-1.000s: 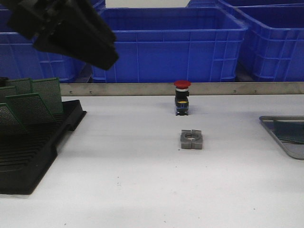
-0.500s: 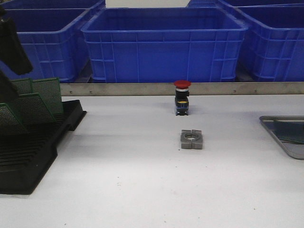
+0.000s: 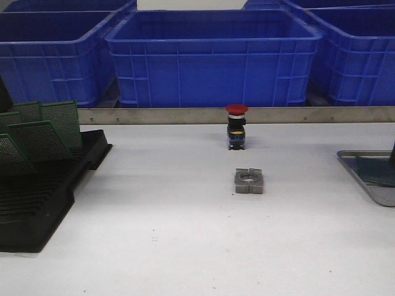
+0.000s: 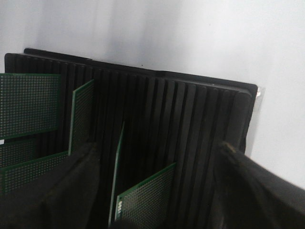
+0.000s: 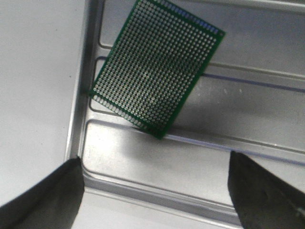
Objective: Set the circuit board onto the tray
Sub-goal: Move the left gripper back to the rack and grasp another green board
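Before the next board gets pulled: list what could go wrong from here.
1. The left gripper hangs open over the rack; its fingers might knock neighbouring boards standing close together.
2. The board in the tray lies askew near the rim; another may land on it.

The white bench (image 3: 154, 209) carries a black slotted rack (image 3: 43, 191) at its left edge and a metal tray (image 3: 361, 163) at its right edge. Near the middle lie a grey split block (image 3: 249, 180) and, toward the back edge, a red-capped push button (image 3: 236, 126).
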